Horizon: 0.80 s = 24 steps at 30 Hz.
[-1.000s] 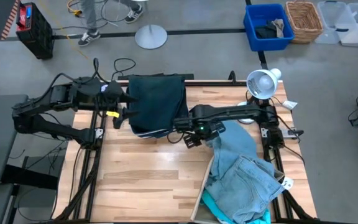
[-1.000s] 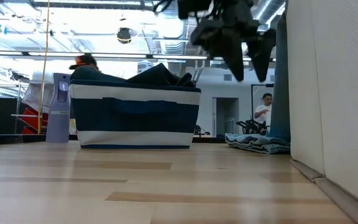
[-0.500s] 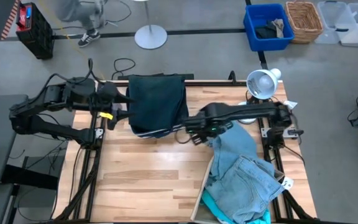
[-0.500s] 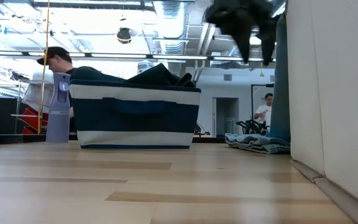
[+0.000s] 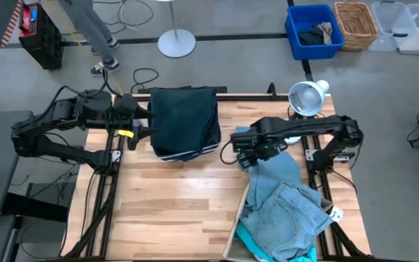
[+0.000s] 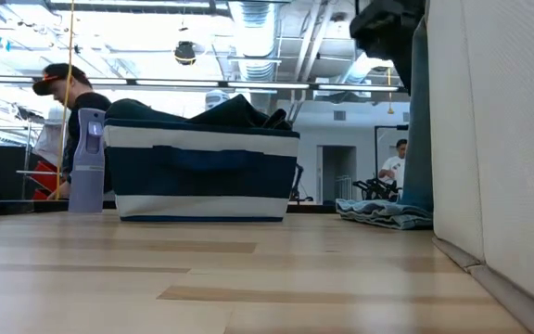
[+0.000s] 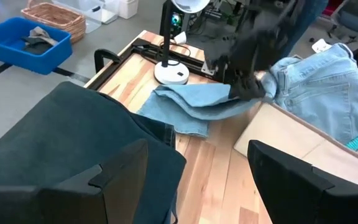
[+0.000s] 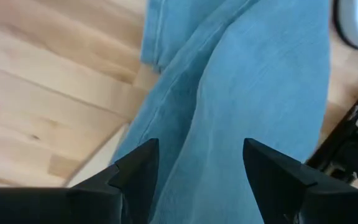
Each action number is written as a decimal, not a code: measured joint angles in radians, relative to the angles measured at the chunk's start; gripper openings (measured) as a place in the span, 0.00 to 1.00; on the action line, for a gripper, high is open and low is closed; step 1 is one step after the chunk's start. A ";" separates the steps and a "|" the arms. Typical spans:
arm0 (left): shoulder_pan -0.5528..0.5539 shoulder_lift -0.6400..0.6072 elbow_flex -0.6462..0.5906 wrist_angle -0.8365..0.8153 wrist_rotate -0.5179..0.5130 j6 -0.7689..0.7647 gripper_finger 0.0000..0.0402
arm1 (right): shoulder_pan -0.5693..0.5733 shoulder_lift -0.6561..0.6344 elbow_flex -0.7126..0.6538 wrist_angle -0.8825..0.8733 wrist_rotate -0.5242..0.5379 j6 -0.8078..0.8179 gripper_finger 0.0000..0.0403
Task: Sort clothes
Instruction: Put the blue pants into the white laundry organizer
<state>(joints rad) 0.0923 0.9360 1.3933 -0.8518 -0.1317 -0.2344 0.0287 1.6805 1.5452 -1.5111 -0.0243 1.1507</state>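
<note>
A pale grey-blue denim garment (image 5: 286, 204) lies heaped in the beige fabric box (image 5: 233, 231). One leg (image 5: 273, 164) trails out onto the table. A bright turquoise garment (image 5: 247, 242) lies under it at the box's near end. Dark navy-teal clothes (image 5: 185, 116) fill the striped bin (image 6: 202, 176) at the far left. My right gripper (image 5: 246, 154) hangs open and empty above the trailing leg (image 8: 253, 81). My left gripper (image 5: 138, 128) is open and empty beside the bin's left side, near the dark clothes (image 7: 67, 137). The small black garment is out of view.
A white desk lamp (image 5: 306, 97) stands at the table's far right corner. The box's wall (image 6: 499, 148) stands tall on the right in the low view, with denim hanging over it (image 6: 420, 121). Bare wood (image 5: 173, 204) lies at the near left. A person (image 5: 86, 22) walks beyond the table.
My right gripper has drawn back from beside the bin toward the table's right edge and risen. It now hangs over the denim leg. The clothes have stayed where they were.
</note>
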 joint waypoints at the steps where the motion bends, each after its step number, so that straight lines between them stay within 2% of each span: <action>1: 0.000 0.001 0.000 0.001 -0.004 -0.004 0.68 | 0.000 0.017 0.000 -0.012 0.000 -0.013 0.62; 7: 0.000 0.015 0.000 0.003 -0.030 -0.037 0.68 | -0.023 0.092 0.000 0.004 -0.039 -0.096 0.62; 11: 0.000 0.019 0.001 0.004 -0.032 -0.046 0.68 | -0.040 0.160 -0.004 -0.065 -0.053 -0.109 0.62; 17: 0.000 0.019 0.000 0.003 -0.033 -0.050 0.68 | -0.054 0.191 -0.018 0.040 -0.149 -0.170 0.62; 24: 0.000 0.019 0.000 0.002 -0.033 -0.047 0.68 | -0.067 0.158 0.014 0.081 -0.166 -0.167 0.62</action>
<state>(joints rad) 0.0924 0.9546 1.3937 -0.8501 -0.1647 -0.2812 -0.0384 1.8382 1.5588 -1.4305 -0.1905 0.9839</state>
